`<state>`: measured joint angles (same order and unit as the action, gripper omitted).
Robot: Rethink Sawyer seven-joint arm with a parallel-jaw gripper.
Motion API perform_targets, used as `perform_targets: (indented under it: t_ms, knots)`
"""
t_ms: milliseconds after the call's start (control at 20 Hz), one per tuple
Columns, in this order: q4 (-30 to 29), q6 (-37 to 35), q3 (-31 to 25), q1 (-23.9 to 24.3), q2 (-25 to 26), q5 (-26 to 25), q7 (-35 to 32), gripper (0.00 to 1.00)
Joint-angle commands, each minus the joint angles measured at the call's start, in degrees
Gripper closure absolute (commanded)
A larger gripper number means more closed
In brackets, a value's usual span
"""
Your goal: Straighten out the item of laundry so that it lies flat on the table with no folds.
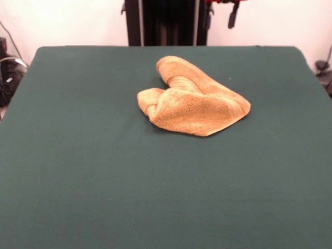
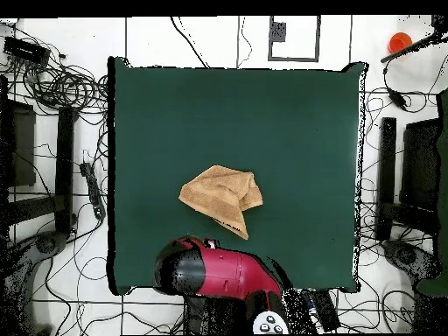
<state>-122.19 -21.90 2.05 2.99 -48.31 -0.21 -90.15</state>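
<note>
The golden tan-orange towel (image 1: pixel 194 104) lies crumpled a little beyond the middle of the dark green table (image 1: pixel 78 166). It is folded over on itself, with a rolled lobe at its left and a ridge running to the far edge. In the overhead view the towel (image 2: pixel 220 199) lies near the middle of the table (image 2: pixel 289 114), towards the robot's side. My gripper (image 1: pixel 221 14) is drawn back above the table's far edge, well clear of the towel. Only its two dark fingertips show, hanging apart and empty.
The red arm (image 2: pixel 219 273) hangs over the table's edge on the robot's side in the overhead view. The black pedestal (image 1: pixel 166 23) stands behind the table's far edge. Cables and equipment lie on the floor around the table.
</note>
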Motion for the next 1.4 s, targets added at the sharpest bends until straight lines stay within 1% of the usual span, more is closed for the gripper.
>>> perform_targets:
  t_ms: [50, 400, 950, 1150, 1300, 1400]
  knots:
    - [1.7, 4.4, -5.3, 0.9, 2.3, -0.8, -6.8, 0.00]
    - [2.2, 5.0, -6.0, 1.3, 3.2, -0.8, -6.2, 0.00]
    - [2.1, 6.0, -7.8, 2.6, 3.8, -3.3, -4.2, 0.00]
    - [3.0, 5.0, -8.2, 2.7, 3.9, -4.8, -3.3, 0.00]
    - [3.0, 4.9, -8.9, 3.3, 3.9, -4.7, -3.6, 0.00]
    - [3.7, 4.7, -9.0, 3.5, 3.9, -5.8, -2.9, 0.00]
